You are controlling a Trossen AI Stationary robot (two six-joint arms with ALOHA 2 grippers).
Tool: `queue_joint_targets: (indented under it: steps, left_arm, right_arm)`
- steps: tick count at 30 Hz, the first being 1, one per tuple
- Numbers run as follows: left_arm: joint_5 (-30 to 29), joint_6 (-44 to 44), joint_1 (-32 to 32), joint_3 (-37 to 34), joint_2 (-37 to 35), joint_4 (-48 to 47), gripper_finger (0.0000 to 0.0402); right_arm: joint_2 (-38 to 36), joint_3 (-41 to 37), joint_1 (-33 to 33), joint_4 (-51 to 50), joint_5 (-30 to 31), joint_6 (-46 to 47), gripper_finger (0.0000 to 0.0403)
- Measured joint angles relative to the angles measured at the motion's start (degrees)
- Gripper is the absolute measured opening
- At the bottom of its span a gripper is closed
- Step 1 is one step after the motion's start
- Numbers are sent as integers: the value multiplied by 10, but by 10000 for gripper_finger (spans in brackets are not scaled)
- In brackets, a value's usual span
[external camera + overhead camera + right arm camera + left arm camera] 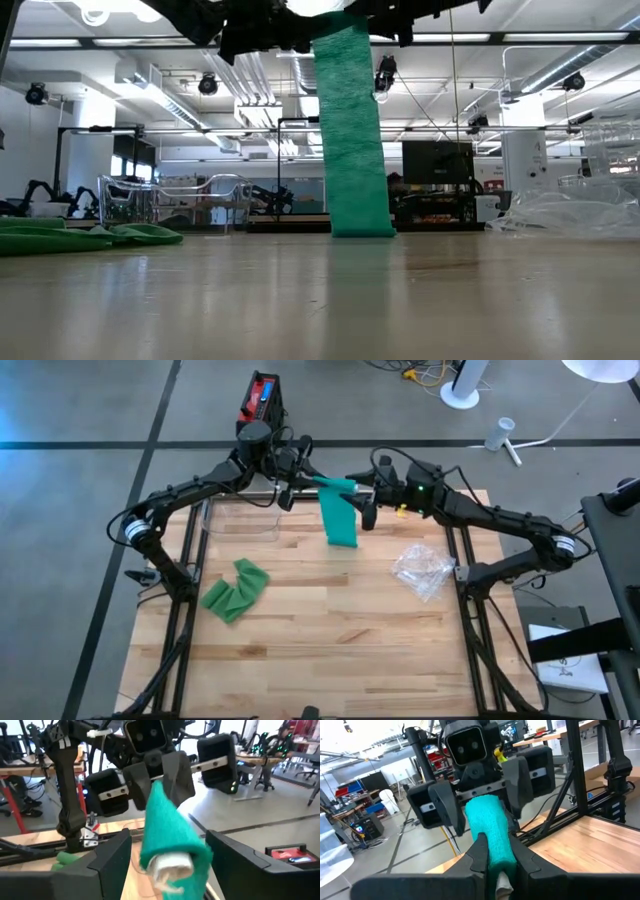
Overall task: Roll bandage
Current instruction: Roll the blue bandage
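Wooden slats are forming the table (pixel 330 650), with grey floor around it; no writing is readable. At twelve o'clock, the left gripper (pixel 300 472) is clamping the green bandage (pixel 341 520) roll, its strip hanging to the table, while the right gripper (pixel 368 490) is standing with fingers apart around the roll's end.

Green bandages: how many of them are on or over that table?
1. One bandage hangs as a strip between the two arms at the table's far edge; a green cloth lies crumpled on the wood near the left side.

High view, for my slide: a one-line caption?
Left gripper pinches a green bandage hanging over the table.
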Motion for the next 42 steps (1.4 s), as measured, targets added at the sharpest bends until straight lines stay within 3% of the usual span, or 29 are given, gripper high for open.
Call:
queue_joint_targets:
  steps: [7, 24, 29, 36, 42]
  left_arm:
    - [-2, -3, -1, 0, 0, -6, 27]
    - [-7, -9, -2, 0, -4, -7, 35]
    - [-43, -62, -2, 0, -18, -6, 86]
    - [-44, -169, 7, 0, -34, -7, 191]
    - [-37, -186, 8, 0, -34, -7, 268]
  right_arm:
    - [6, 8, -1, 1, 0, -19, 197]
    - [11, 9, -6, 0, -2, -82, 27]
    - [-1, 9, -6, 3, 1, -115, 14]
    - [-11, 18, -6, 26, 2, -190, 16]
    - [-11, 18, -6, 46, -18, -216, 17]
